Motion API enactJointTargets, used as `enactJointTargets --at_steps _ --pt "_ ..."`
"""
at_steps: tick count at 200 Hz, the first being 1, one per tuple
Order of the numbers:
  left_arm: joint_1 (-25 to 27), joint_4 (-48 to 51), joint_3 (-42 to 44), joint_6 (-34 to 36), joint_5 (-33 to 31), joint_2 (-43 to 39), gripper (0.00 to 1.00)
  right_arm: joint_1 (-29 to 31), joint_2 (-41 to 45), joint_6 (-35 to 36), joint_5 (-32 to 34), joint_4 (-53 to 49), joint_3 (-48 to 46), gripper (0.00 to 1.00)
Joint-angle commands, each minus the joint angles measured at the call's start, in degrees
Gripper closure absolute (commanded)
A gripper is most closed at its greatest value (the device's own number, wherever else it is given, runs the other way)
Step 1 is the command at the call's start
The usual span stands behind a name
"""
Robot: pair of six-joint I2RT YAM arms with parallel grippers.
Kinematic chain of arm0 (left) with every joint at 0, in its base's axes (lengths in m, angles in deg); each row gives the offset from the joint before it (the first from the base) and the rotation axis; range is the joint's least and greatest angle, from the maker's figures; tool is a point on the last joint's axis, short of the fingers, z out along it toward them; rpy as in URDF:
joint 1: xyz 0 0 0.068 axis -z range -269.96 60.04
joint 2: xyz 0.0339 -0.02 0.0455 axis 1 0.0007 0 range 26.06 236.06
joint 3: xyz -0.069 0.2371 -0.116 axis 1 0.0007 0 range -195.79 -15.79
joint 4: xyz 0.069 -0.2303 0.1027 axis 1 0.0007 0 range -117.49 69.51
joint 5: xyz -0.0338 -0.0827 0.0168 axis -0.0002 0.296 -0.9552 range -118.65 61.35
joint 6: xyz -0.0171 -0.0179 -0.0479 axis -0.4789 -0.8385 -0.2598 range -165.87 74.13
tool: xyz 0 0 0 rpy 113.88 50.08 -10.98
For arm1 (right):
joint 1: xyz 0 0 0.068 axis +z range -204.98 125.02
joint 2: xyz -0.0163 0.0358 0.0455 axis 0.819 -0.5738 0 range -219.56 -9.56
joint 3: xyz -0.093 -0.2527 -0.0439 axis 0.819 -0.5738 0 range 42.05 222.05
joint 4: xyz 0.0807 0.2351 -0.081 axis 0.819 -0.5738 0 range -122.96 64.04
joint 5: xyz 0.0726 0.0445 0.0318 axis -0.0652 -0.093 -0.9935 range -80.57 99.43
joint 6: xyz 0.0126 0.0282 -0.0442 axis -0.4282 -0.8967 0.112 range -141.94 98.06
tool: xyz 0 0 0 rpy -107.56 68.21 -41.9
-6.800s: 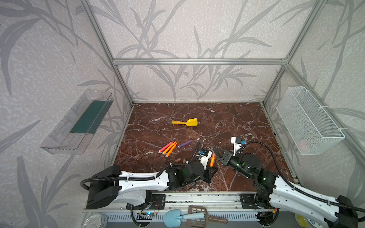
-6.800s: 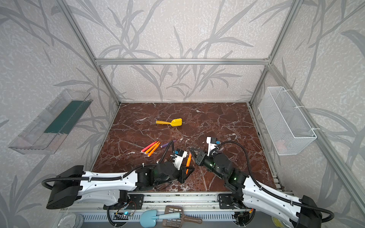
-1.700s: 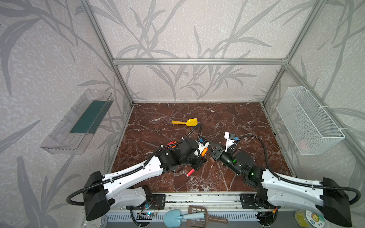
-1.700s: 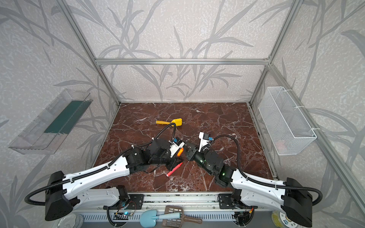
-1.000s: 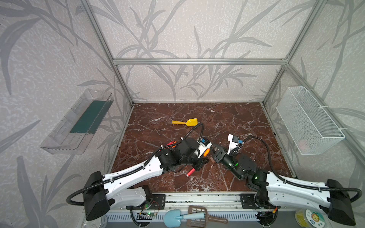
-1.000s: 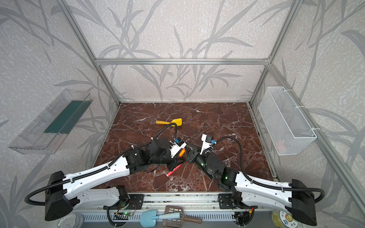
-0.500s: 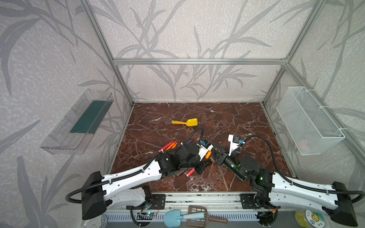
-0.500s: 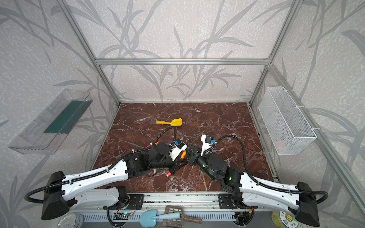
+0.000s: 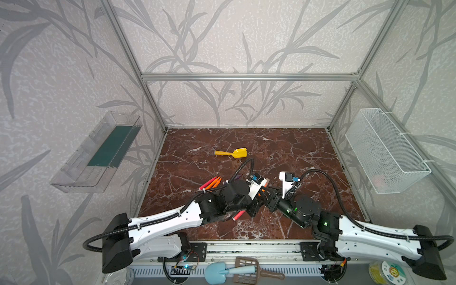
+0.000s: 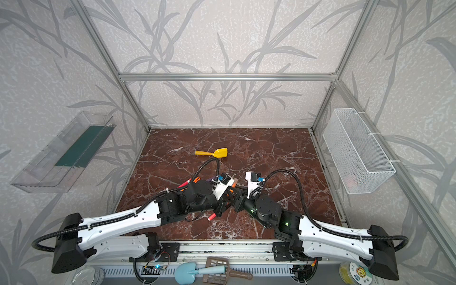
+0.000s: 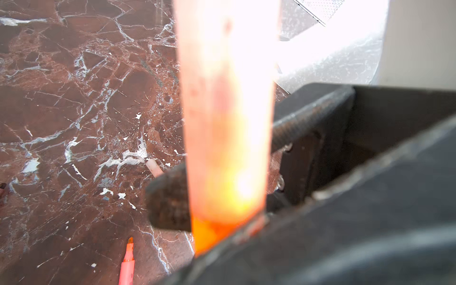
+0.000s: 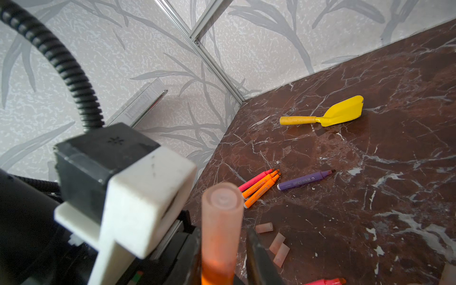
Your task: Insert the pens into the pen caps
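Note:
My left gripper (image 9: 258, 198) (image 10: 228, 197) (image 11: 212, 244) is shut on an orange pen (image 11: 206, 234) near the table's front middle. A translucent pen cap (image 12: 220, 222) (image 11: 227, 118) sits over that pen's tip. Facing it, my right gripper (image 9: 267, 197) (image 10: 237, 195) (image 12: 223, 237) straddles the cap with its jaws open. A gap shows between the cap and one of the fingers (image 12: 256, 259). A pink and two orange pens (image 12: 259, 187) (image 9: 212, 182) and a purple pen (image 12: 304, 180) lie behind. Another pink-red pen (image 9: 238, 215) (image 11: 127, 261) lies below the grippers. Loose pen caps (image 12: 277, 243) lie close by.
A yellow toy shovel (image 9: 232, 153) (image 12: 328, 116) lies toward the back of the marble table (image 9: 308, 153). A white wire basket (image 9: 385, 153) hangs on the right wall. On the left wall there is a clear tray (image 9: 98, 153). One loose cap (image 11: 154, 167) rests beside the grippers.
My right gripper's jaws have parted from the cap they were clamped on. The left gripper keeps hold of the orange pen. My right wrist has shifted slightly to the left, while the left wrist has barely moved.

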Motion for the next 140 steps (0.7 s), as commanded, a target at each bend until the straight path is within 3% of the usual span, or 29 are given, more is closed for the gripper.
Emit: enactJointTargets --at_steps 1,29,44,62,75,108,140 --pt "0.58 -12.16 -1.39 -1.03 0.75 -1.02 1.0 1.28 -2.04 1.24 -4.76 -4.28 -0.04 0.7" --pt "0.55 -12.43 -0.7 -1.63 -0.04 -2.08 0.99 1.28 -2.37 0.32 -3.8 -5.32 0.08 0.85" --pt "0.53 -11.85 -0.01 -2.17 -1.93 -2.84 0.84 1.33 -1.89 0.14 -1.74 -7.36 -0.14 0.87" --pt "0.59 -10.01 1.03 -3.28 -4.98 -3.83 0.56 0.65 -0.3 -0.3 1.88 -12.72 -0.22 0.88" --pt "0.48 -8.26 2.05 -4.22 -7.2 -4.29 0.44 -0.79 1.35 -1.2 3.95 -17.75 -0.53 0.89" --pt "0.37 -2.72 5.23 -8.31 -14.42 -4.3 0.3 -11.96 3.97 -2.17 2.6 -30.34 -1.31 0.89" --pt "0.32 3.17 7.13 -12.0 -19.26 -4.65 0.29 -25.59 1.97 0.55 -4.64 -36.69 -2.0 0.91"
